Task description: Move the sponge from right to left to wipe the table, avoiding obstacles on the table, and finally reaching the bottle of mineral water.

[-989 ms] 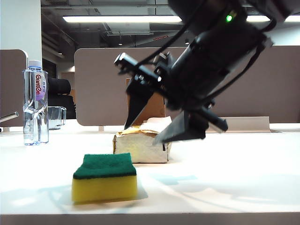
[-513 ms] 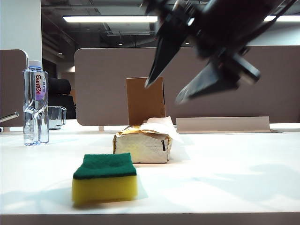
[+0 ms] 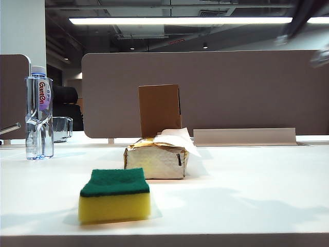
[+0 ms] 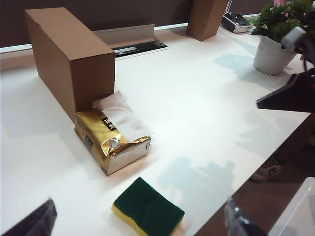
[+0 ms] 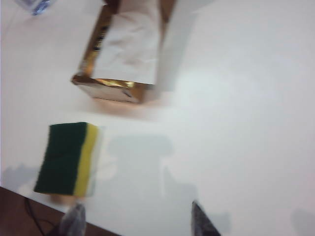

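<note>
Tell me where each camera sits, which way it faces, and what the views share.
Exterior view: low at the table edge, looking level across it; only blurred arm parts at upper right.
Left wrist view: high, angled down at the cardboard box; the left gripper is open, fingertips at the frame edge.
Right wrist view: above, looking down, blurred; the right gripper is open and empty.
All three share the sponge and tissue pack.

Open white table (image 3: 247, 185) surrounds the sponge (image 3: 114, 194); behind it the tissue pack (image 3: 156, 158) and upright cardboard box (image 3: 159, 109) block the middle, leaving bare tabletop toward the bottle (image 3: 39, 113).
</note>
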Motion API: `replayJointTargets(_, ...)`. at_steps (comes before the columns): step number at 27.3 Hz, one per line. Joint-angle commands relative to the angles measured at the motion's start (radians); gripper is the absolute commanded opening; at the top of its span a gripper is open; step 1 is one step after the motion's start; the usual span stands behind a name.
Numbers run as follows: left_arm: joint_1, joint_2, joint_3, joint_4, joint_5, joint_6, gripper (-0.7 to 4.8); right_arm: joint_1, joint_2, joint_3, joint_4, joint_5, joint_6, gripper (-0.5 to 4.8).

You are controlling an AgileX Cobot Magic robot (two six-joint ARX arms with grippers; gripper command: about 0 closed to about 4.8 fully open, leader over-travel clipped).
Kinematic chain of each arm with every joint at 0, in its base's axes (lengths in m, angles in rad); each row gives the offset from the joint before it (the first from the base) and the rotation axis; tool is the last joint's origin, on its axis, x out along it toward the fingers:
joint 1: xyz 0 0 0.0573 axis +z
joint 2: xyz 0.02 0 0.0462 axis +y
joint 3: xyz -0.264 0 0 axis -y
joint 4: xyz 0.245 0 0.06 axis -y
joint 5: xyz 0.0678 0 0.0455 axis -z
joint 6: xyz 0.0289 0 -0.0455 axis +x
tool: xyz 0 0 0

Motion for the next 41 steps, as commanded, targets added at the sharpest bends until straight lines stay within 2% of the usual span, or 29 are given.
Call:
replayJointTargets(1,0.000,0.000,0.005,-0.002,-0.001,0.004,4.44,-0.059,-0.086,0.004,-0.113,-0.085,-0.035,2.74)
replayJointTargets(5,-0.005,0.000,0.005,-0.027,-0.003,0.005,4.44,-0.129,-0.179,0.004,-0.217,-0.271,-0.035,2.74)
replayJointTargets(8,-0.012,0.000,0.005,-0.043,0.001,0.005,4.44,-0.154,-0.224,0.004,-0.283,-0.320,-0.035,2.72)
replayJointTargets(12,-0.017,0.000,0.005,-0.067,0.001,0.005,4.44,-0.160,-0.283,0.004,-0.383,-0.293,-0.039,2.71)
replayJointTargets(20,-0.028,0.000,0.005,-0.101,0.002,0.004,4.44,-0.161,-0.340,0.004,-0.462,-0.219,-0.075,2.70)
replayJointTargets(35,-0.042,0.000,0.005,-0.135,0.001,0.027,4.44,-0.163,-0.340,0.005,-0.468,-0.165,-0.104,2.69)
replayJointTargets(41,-0.051,0.000,0.005,-0.135,-0.002,0.031,4.44,-0.163,-0.340,0.005,-0.485,-0.102,-0.113,2.61)
